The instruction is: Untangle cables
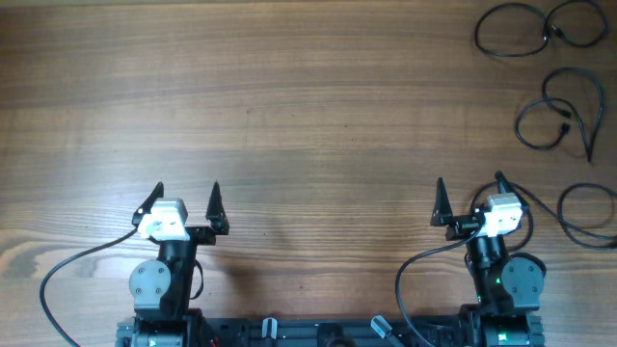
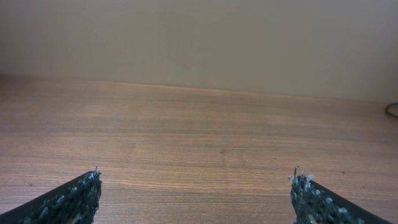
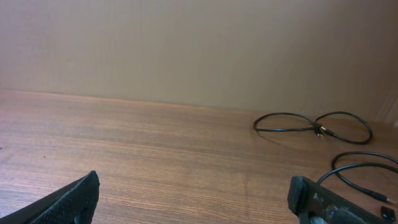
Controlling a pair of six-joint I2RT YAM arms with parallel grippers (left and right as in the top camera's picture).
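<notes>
Left gripper point(image 1: 186, 196) and right gripper point(image 1: 470, 188) stand wide open and empty, seemingly parked at rest. The cables point(image 1: 548, 34) lie in loose loops ahead-right of the right gripper, the nearest just beside it.

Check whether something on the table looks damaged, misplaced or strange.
Nothing stands out. The cables lie in loose loops at the right of the table, undamaged as far as visible. The left gripper and right gripper are open and empty.
</notes>
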